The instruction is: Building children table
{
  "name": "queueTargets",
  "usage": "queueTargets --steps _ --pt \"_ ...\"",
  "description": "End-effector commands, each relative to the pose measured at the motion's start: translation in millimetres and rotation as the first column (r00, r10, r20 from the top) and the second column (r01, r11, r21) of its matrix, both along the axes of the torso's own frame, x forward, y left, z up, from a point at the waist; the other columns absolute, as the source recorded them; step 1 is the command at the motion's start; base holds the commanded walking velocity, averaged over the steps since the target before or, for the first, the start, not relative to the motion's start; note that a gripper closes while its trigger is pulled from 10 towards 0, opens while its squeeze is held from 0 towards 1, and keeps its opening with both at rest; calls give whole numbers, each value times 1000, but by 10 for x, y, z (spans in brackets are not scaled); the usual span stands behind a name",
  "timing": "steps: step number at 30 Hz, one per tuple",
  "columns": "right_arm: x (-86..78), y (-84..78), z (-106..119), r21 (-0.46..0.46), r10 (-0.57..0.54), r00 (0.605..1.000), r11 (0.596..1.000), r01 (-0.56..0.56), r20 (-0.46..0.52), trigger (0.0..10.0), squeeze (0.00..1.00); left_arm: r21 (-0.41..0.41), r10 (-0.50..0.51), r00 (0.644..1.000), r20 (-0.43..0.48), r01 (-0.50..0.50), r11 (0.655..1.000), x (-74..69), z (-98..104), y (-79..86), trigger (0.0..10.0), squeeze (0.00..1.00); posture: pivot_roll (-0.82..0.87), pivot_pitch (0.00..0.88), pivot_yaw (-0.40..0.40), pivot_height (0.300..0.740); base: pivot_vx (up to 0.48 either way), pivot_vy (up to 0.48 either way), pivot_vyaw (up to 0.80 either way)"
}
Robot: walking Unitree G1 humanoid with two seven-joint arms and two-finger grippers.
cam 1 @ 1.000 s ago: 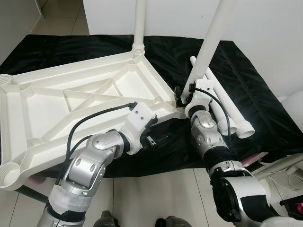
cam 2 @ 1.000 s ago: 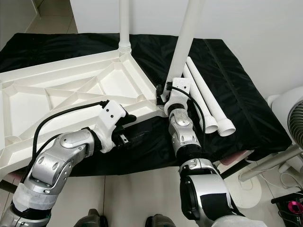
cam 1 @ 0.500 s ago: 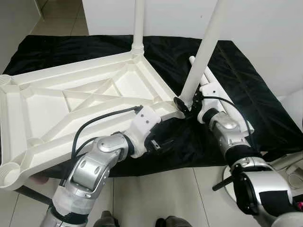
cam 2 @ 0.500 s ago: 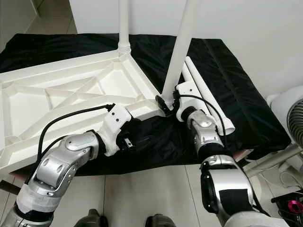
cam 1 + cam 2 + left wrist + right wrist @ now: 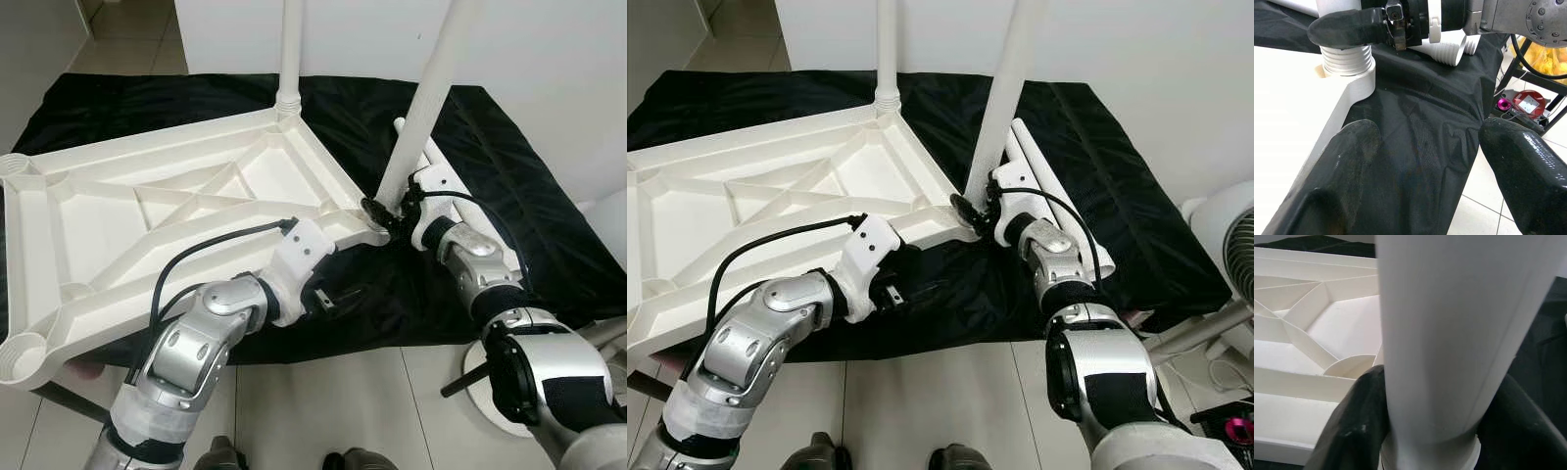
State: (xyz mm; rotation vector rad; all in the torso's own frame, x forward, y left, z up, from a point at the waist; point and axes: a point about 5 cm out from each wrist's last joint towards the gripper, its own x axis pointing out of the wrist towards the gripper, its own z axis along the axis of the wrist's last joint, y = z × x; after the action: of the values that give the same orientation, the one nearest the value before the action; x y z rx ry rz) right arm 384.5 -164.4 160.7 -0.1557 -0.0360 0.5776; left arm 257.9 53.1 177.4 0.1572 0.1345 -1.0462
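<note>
The white plastic table top (image 5: 147, 211) lies upside down on a black cloth (image 5: 509, 196). One white leg (image 5: 288, 59) stands in its far corner. A second leg (image 5: 423, 108) stands tilted in the near right corner socket, and my right gripper (image 5: 384, 211) is shut on its ribbed base. In the right wrist view the leg (image 5: 1449, 323) sits between the black fingers (image 5: 1359, 416). My left gripper (image 5: 331, 294) hangs open over the cloth just below the table top's front edge, its fingers (image 5: 1352, 161) holding nothing. Two loose legs (image 5: 1058, 206) lie on the cloth to the right.
A white fan (image 5: 1229, 235) on a round base (image 5: 490, 387) stands at the right, close to my right arm. Tiled floor (image 5: 323, 401) runs along the front edge of the cloth. A white wall (image 5: 549, 59) rises behind. Small red and pink items (image 5: 1528, 103) lie on the low shelf of a black rack.
My right forearm has swung out to the right while its gripper stayed at the base of the tilted leg. My left gripper has shifted slightly right under the table top's edge.
</note>
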Motion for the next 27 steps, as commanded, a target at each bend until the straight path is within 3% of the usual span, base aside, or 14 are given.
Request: queueTargets --steps 1,2,3,4,5,10,11,12,27 --pt "14 24 25 -9 12 1000 1000 -12 5 3804 0 11 47 998 29 -47 999 14 47 -3 10000 0 -10 30 -16 740 0 0 0" --pt "19 30 26 -8 10 1000 1000 -10 3 2118 0 11 46 998 31 -46 999 16 51 -5 10000 0 -9 30 -17 740 0 0 0" --pt "19 30 26 -8 10 1000 1000 -10 3 2118 0 11 46 998 31 -46 999 16 51 -5 10000 0 -9 30 -17 740 0 0 0" --pt "22 33 25 -4 7 1000 1000 -7 0 627 0 10 45 998 31 -46 999 18 54 -7 10000 0 -8 29 -17 740 0 0 0" --pt "17 32 1 -2 3 1000 1000 -3 -9 0 0 9 45 998 31 -46 999 18 56 -9 10000 0 -6 29 -18 740 0 0 0" --pt "0 20 -59 3 -6 999 1000 6 -33 0 0 8 46 998 31 -46 999 15 58 -12 10000 0 -5 30 -20 740 0 0 0" --pt "-5 6 -87 6 -22 999 1000 22 -45 4353 0 7 46 998 31 -46 999 13 59 -12 10000 0 -8 32 -19 740 0 0 0" --pt "-11 -2 -120 18 -34 997 999 35 -65 10000 0 7 45 999 29 -45 999 9 57 -11 10000 0 -11 32 -17 740 0 0 0" --pt "35 -13 -155 67 -120 981 989 131 -152 10000 0 9 21 1000 21 -21 1000 -2 50 -42 10000 0 -25 40 -4 740 0 0 0"
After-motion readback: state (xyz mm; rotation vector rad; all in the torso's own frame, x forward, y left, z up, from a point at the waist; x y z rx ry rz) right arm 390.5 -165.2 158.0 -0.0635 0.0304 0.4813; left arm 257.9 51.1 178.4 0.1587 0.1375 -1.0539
